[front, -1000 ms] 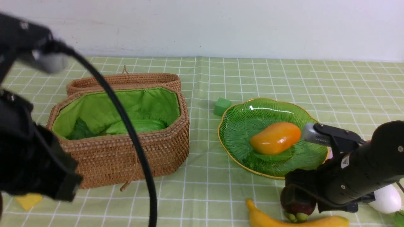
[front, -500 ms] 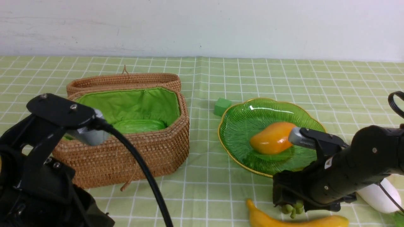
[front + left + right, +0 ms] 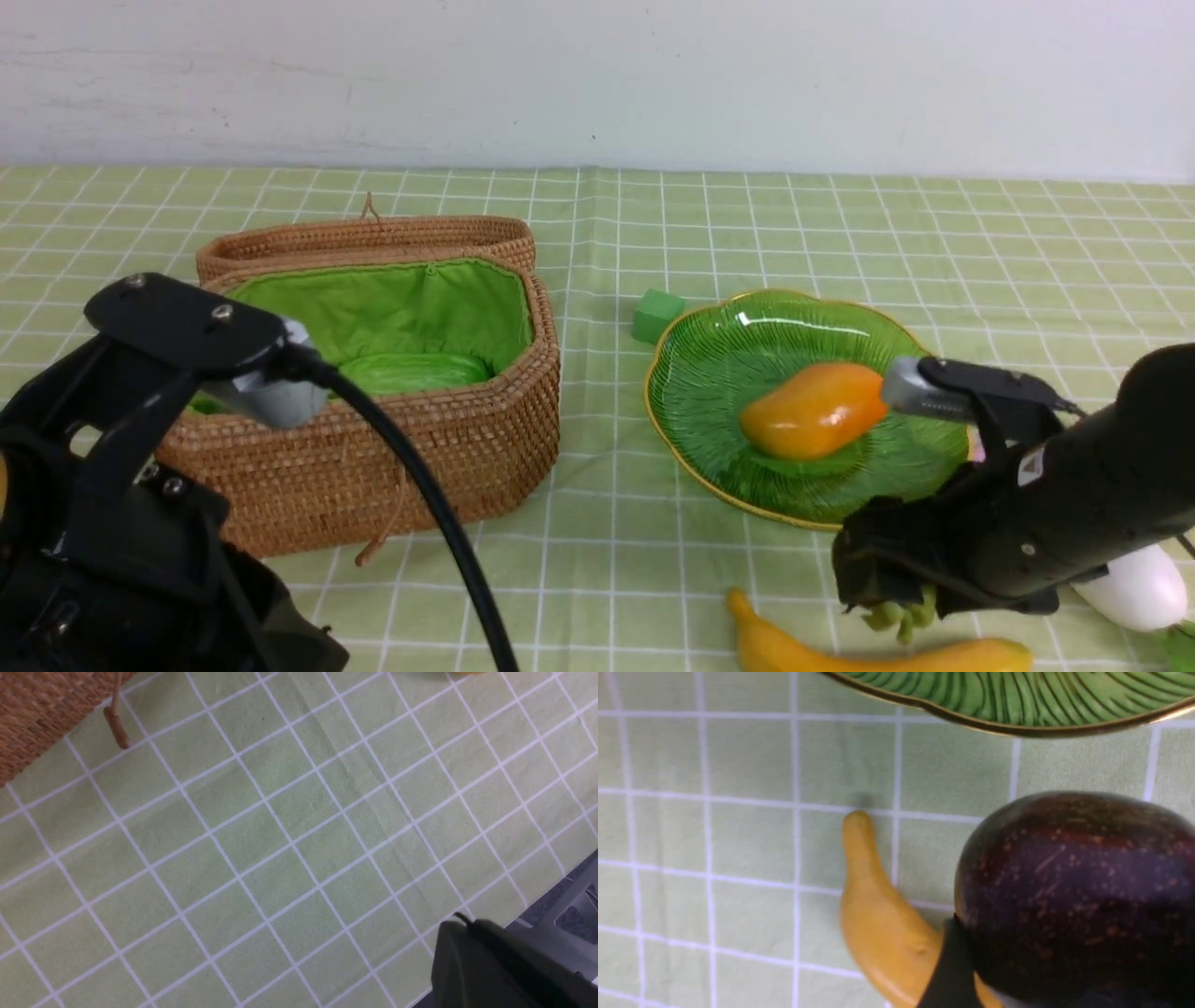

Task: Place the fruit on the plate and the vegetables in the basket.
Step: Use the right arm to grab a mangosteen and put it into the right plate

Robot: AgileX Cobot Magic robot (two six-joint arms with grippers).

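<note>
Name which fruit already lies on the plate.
The orange-yellow mango, alone on the green plate. The banana lies on the cloth; the purple fruit sits in the right gripper.

We observed a light green tablecloth with a white grid pattern; it covered the whole work surface. One small green foam cube lay on it, right of centre and toward the far side. A plain white wall bounded the far edge.
</note>
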